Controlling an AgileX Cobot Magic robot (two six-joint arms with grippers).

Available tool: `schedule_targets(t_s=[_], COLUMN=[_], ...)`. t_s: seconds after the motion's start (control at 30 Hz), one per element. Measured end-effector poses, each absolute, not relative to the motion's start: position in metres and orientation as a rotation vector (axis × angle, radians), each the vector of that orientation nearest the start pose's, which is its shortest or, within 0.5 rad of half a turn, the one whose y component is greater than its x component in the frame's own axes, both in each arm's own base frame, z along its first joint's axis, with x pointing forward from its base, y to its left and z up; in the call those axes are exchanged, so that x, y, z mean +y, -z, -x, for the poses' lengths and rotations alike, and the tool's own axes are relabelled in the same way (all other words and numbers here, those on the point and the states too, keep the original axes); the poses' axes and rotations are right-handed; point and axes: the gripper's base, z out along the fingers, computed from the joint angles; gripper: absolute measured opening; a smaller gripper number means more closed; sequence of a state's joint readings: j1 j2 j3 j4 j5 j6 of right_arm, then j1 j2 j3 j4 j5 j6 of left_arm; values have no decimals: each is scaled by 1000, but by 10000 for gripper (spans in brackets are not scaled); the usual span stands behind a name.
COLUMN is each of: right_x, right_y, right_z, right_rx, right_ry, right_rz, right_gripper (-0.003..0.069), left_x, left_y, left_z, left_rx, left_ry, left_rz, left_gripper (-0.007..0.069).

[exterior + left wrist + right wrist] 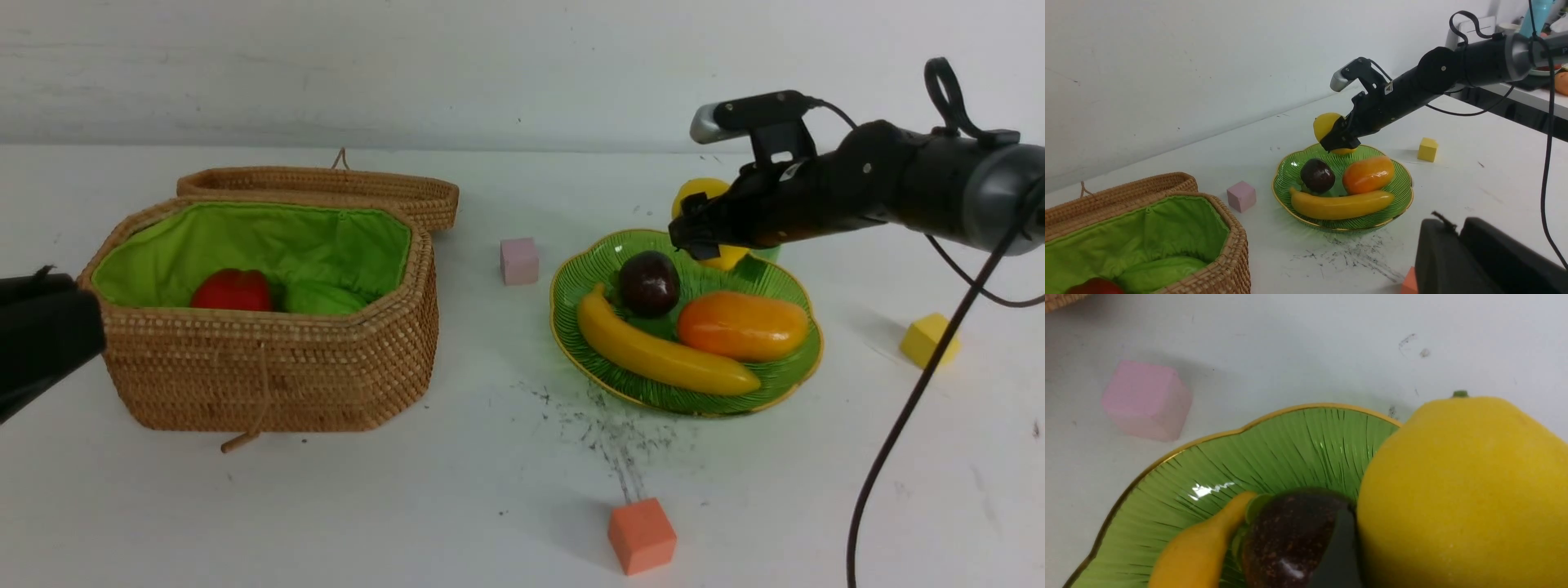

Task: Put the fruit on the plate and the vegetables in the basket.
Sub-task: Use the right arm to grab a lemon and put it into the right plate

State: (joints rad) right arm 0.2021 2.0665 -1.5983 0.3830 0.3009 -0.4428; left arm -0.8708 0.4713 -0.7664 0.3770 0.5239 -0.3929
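The right claw [709,237] is open around the yellow lemon [700,193] over the back edge of the green plate [784,380], right of middle in the front view. The mangosteen [649,282], mango [741,326] and banana [661,353] lie on the plate. The red bell pepper [233,290] and green gourd [322,299] sit in the basket [277,376] at the left. The left claw [1457,241] has its two halves together and holds nothing.

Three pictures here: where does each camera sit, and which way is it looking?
Front view: between the arms, facing forward over basket and plate; both arms show.
Left wrist view: on the left arm, looking across at the plate; left pincer in the foreground.
Right wrist view: above the plate rim, close on the lemon; one fingertip.
All share the plate.
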Motion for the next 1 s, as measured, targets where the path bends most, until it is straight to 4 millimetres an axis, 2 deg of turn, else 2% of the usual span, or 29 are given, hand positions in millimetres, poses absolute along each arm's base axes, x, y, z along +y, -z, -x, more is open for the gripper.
schedule_targets(t_s=[0.17, 0.57, 0.77, 1.0], right_x=[106, 107, 107, 108], right_y=[-235, -235, -234, -233], right_z=[-465, -460, -459, -458], right_rx=[2202, 2244, 2265, 2289], right_ry=[-202, -218, -237, -266], right_rz=[377, 402, 376, 328], right_gripper=[613, 599, 673, 684], left_x=[-50, -50, -50, -50], left_y=[-390, -390, -390, -390], left_z=[-64, -64, -64, -64], left_rx=[1622, 1623, 1623, 1623], left_ry=[546, 548, 548, 548], left_rz=[-539, -539, -539, -539], left_gripper=[70, 74, 77, 78])
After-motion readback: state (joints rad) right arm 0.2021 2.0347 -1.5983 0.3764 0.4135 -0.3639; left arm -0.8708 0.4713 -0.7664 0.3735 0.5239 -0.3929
